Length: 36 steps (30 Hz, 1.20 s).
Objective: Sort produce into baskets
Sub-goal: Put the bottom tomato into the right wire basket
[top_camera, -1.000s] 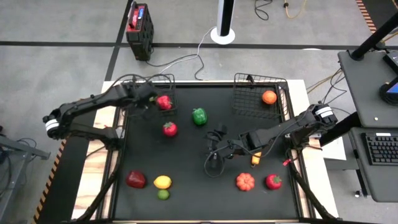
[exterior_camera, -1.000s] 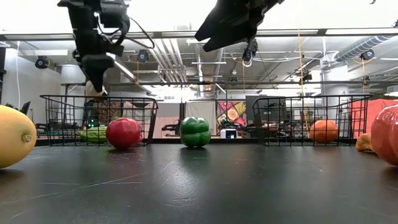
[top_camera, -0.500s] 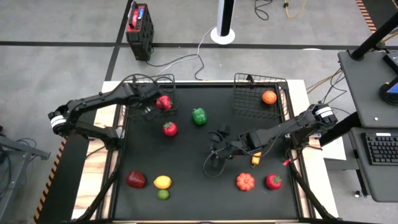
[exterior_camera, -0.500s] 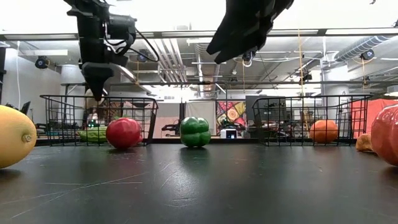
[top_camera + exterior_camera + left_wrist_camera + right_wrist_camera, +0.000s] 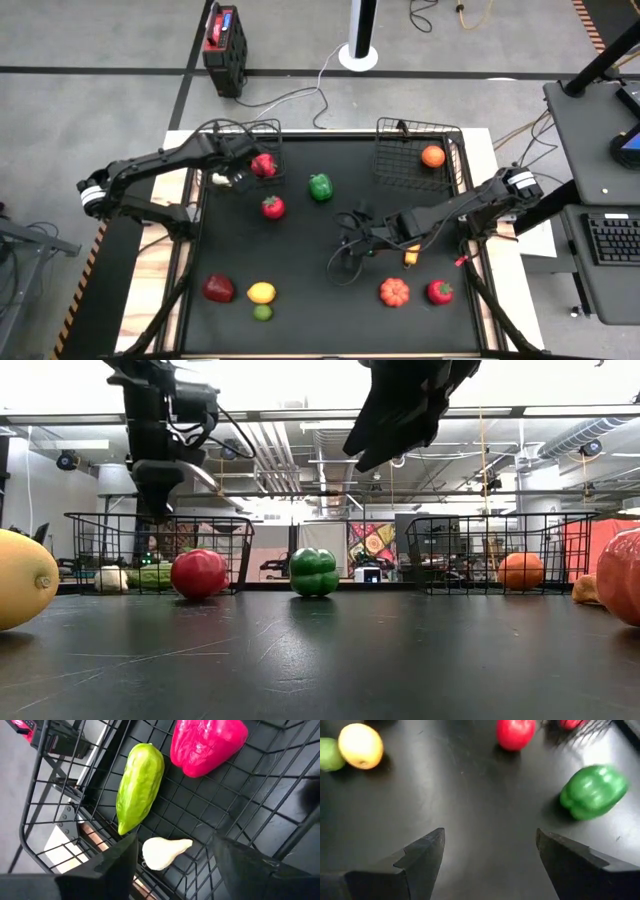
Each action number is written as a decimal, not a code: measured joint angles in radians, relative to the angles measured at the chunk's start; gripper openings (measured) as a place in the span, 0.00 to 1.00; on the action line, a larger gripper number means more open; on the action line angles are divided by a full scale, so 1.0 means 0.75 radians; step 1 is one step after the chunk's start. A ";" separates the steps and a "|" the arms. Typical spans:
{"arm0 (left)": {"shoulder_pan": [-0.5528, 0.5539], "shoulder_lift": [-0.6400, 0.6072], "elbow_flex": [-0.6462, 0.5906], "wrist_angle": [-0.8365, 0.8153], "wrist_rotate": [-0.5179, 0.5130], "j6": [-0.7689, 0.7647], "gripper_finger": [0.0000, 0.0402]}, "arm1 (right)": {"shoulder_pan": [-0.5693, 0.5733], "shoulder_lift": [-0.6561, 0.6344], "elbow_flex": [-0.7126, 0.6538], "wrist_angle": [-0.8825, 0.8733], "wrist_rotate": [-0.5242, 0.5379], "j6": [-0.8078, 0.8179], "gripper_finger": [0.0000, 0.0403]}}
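Observation:
My left gripper (image 5: 234,177) is open and empty above the left basket (image 5: 262,124), with its fingers over the basket floor in the left wrist view (image 5: 175,865). In that basket lie a white piece (image 5: 162,852), a green piece (image 5: 140,782) and a red pepper (image 5: 207,745). My right gripper (image 5: 348,232) is open and empty above the middle of the table; in the right wrist view (image 5: 490,855) it is short of the green pepper (image 5: 594,791). The right basket (image 5: 415,122) holds an orange (image 5: 432,156).
On the black table lie a red tomato (image 5: 272,207), the green pepper (image 5: 320,186), a dark red piece (image 5: 218,288), a lemon (image 5: 261,292), a lime (image 5: 262,312), an orange pumpkin (image 5: 394,292), a red piece (image 5: 440,291) and a small orange piece (image 5: 411,257).
My left gripper has let go of the white piece, which has fallen into the left basket and lies on its floor beside the green piece. My right gripper has drifted a little toward the table's right edge.

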 joint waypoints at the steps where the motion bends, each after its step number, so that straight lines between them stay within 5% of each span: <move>1: -0.007 -0.006 0.000 0.001 -0.001 -0.022 0.59 | 0.000 -0.003 0.001 -0.020 -0.021 0.033 0.75; 9: -0.141 -0.119 0.001 0.040 -0.002 -0.144 0.59 | 0.001 -0.011 0.094 -0.433 -0.190 0.442 0.74; 19: -0.496 -0.280 -0.003 0.225 -0.003 -0.230 0.59 | 0.035 -0.012 0.099 -0.851 -0.497 0.830 0.74; 28: -0.865 -0.312 -0.003 0.389 -0.120 -0.302 0.59 | 0.122 -0.098 0.077 -1.190 -0.515 1.157 0.74; 36: -1.134 -0.289 -0.003 0.404 -0.267 -0.368 0.59 | 0.225 -0.286 -0.011 -1.206 -0.478 1.426 0.74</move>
